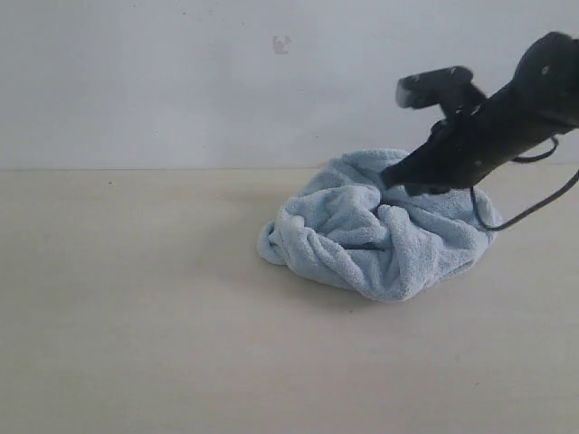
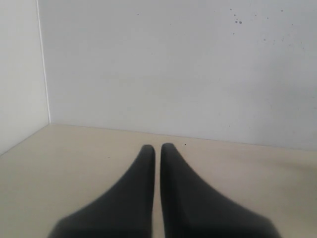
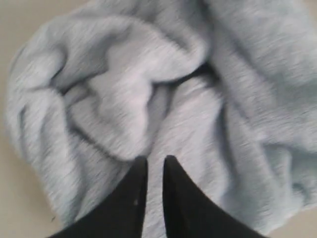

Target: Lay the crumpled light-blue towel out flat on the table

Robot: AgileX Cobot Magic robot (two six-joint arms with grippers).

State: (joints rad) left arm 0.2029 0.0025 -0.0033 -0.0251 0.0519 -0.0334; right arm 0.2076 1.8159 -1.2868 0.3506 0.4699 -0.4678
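The light-blue towel (image 1: 380,240) lies crumpled in a rounded heap on the pale table (image 1: 136,316), right of centre. My right gripper (image 1: 387,178) reaches in from the right, its tips over the upper folds of the heap. In the right wrist view the right gripper (image 3: 155,161) hovers just over the fluffy towel (image 3: 148,99); its jaws stand a thin slit apart with nothing pinched between them. The left gripper (image 2: 157,148) is shut and empty above bare table (image 2: 74,153), facing the wall. It does not show in the exterior view.
A plain white wall (image 1: 181,81) rises behind the table's far edge. A black cable (image 1: 520,215) hangs from the right arm beside the towel. A wall corner (image 2: 43,74) shows in the left wrist view.
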